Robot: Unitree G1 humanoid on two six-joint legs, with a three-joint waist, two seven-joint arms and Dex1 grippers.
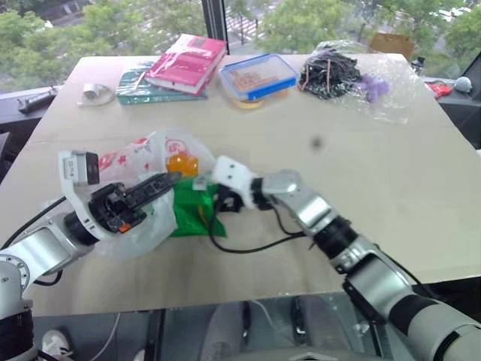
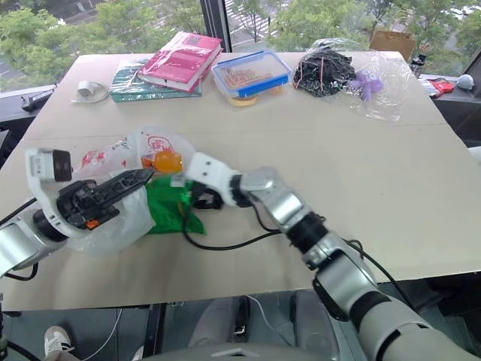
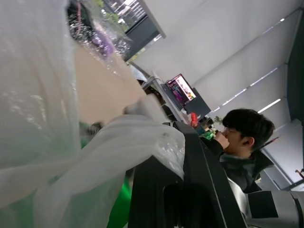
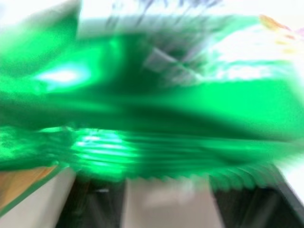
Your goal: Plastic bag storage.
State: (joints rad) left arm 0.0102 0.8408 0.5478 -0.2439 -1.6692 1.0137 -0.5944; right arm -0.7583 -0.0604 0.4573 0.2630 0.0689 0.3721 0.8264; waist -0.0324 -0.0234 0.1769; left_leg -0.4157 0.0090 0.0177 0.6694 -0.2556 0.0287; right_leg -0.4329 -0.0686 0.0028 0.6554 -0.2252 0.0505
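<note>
My left gripper (image 1: 161, 184) is clamped on a fold of the thin, crinkly translucent-white plastic bag with red print (image 1: 139, 162), holding its edge up off the beige tabletop (image 1: 361, 195). Bag sits at the near left of the table, draped over my left fingers; something orange (image 1: 183, 164) shows through it. My right gripper (image 2: 197, 197) points left at the shiny green snack packet (image 1: 192, 210), which lies at the bag's mouth, partly against the plastic. Right fingers (image 4: 92, 202) stand apart at the packet's crimped edge; can't tell if they touch it. Far edge of table: red book in a plastic sleeve (image 1: 186, 62), blue-lidded clear food box (image 1: 258, 77), clear bag of black cables (image 1: 331, 74). A person (image 3: 244, 142) shows in the left wrist view.
</note>
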